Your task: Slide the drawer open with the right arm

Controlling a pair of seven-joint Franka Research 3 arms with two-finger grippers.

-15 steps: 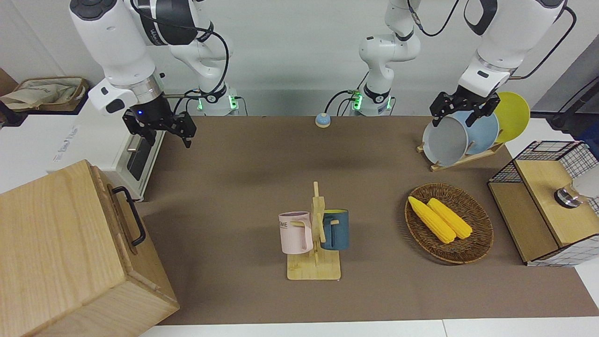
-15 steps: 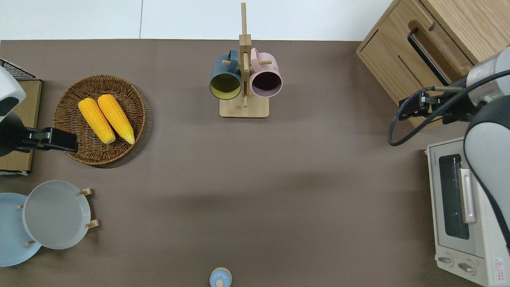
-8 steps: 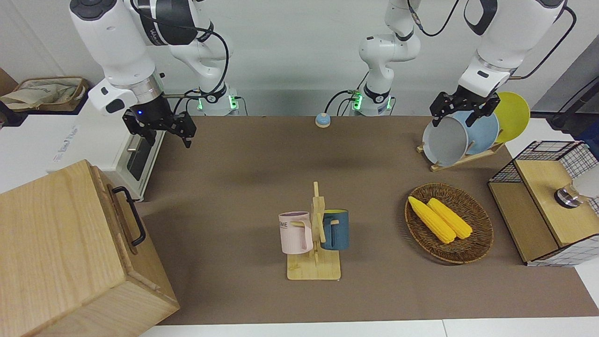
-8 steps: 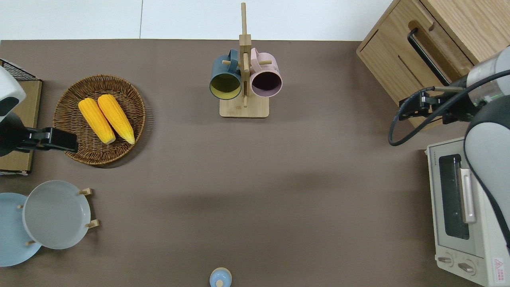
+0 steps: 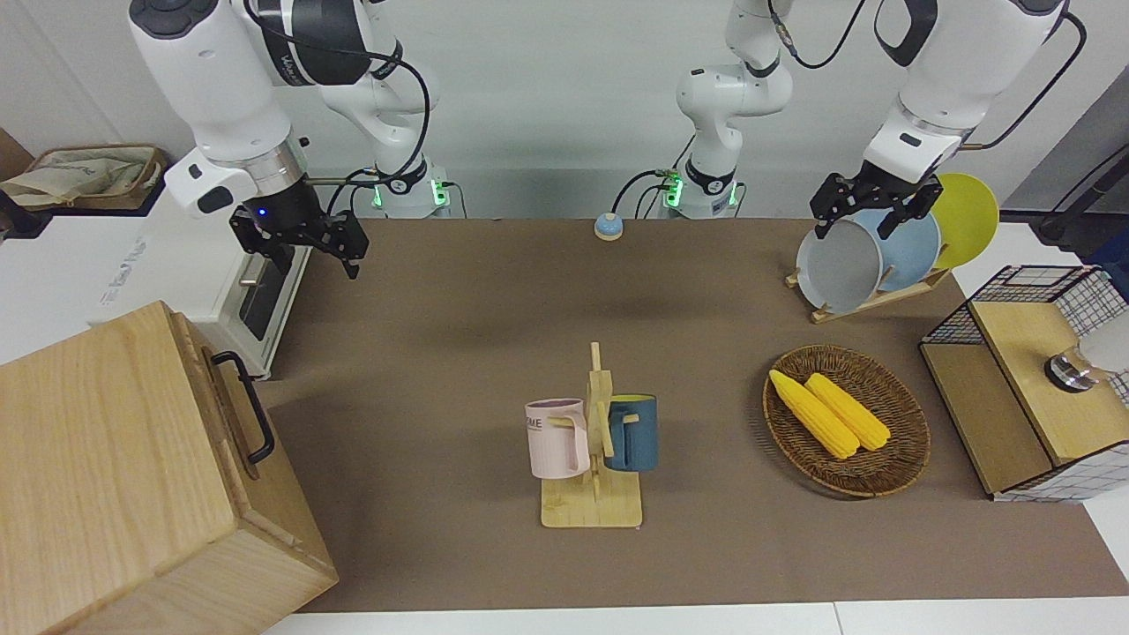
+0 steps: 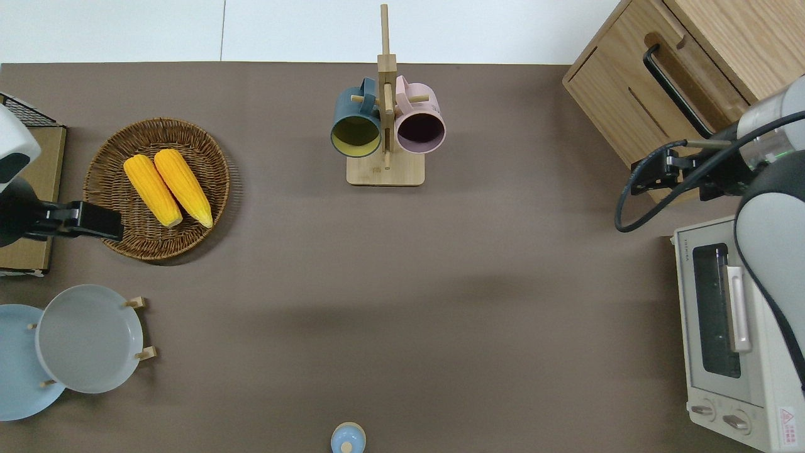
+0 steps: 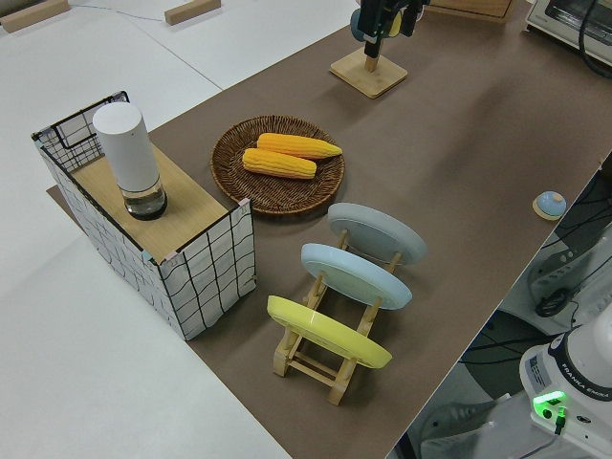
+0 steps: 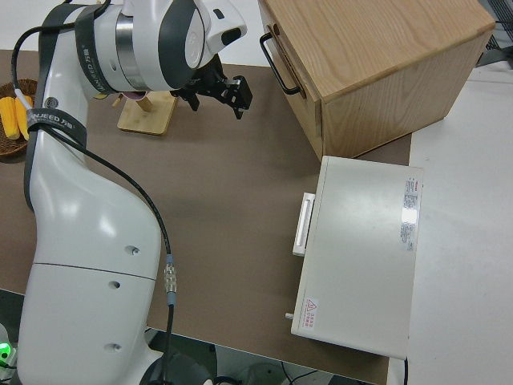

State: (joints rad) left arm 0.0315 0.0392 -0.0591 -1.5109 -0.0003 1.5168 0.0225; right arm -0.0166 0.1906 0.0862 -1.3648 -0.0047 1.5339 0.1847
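**Right gripper almost still — no contact yet**

Over the last second your right gripper (image 6: 654, 171) has shifted only slightly — in the overhead view it has hardly moved; the front view shows hardly any drift either. Read it as the approach barely begun, if at all.

The drawer (image 6: 635, 94) sits in the cabinet at the right arm's end of the tabletop (image 6: 440, 283), farther from the robots than the toaster oven (image 6: 729, 327). It looks fully shut, front panel flush. Its black handle (image 6: 671, 88) is untouched.

Overhead, the gripper sits over the cabinet's lower corner, the one nearer the robots, near the end of the handle but apart from it. The front view shows it high up. Its fingers (image 5: 353, 250) are spread, holding nothing.

Judgement: the whole pull remains to be done. You need the gripper lowered and its fingers brought around the handle bar before any slide.

Left arm is parked; its gripper (image 5: 869, 207) looks spread and empty.
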